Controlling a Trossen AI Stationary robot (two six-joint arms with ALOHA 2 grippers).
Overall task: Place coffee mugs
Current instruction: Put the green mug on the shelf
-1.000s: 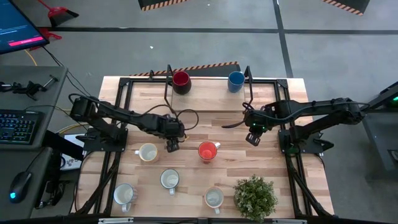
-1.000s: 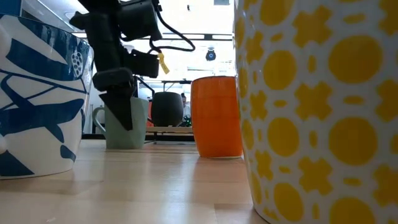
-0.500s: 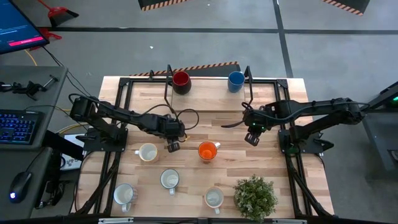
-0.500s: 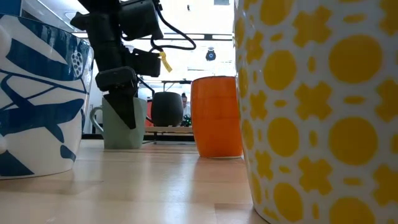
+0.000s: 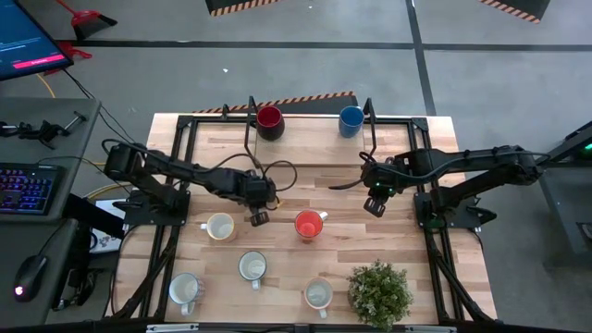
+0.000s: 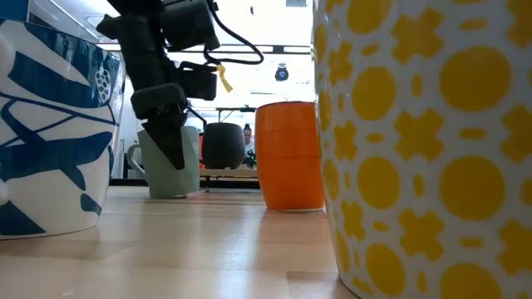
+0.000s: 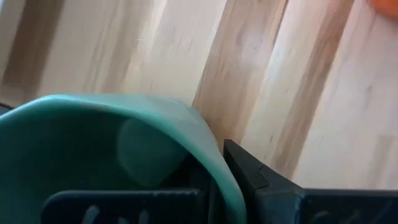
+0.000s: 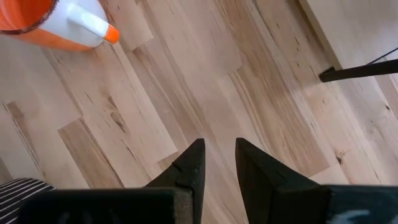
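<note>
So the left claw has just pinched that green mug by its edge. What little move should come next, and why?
Probably a short, straight lift. The left gripper is shut on the rim of the teal mug, one finger inside and one outside, and the mug looks to sit on the table in the low view. Raising it first would clear the orange mug close by before carrying it anywhere.

2 black jointed arms, looped black cables, yellow tag (image 6: pixel 224 80).
</note>
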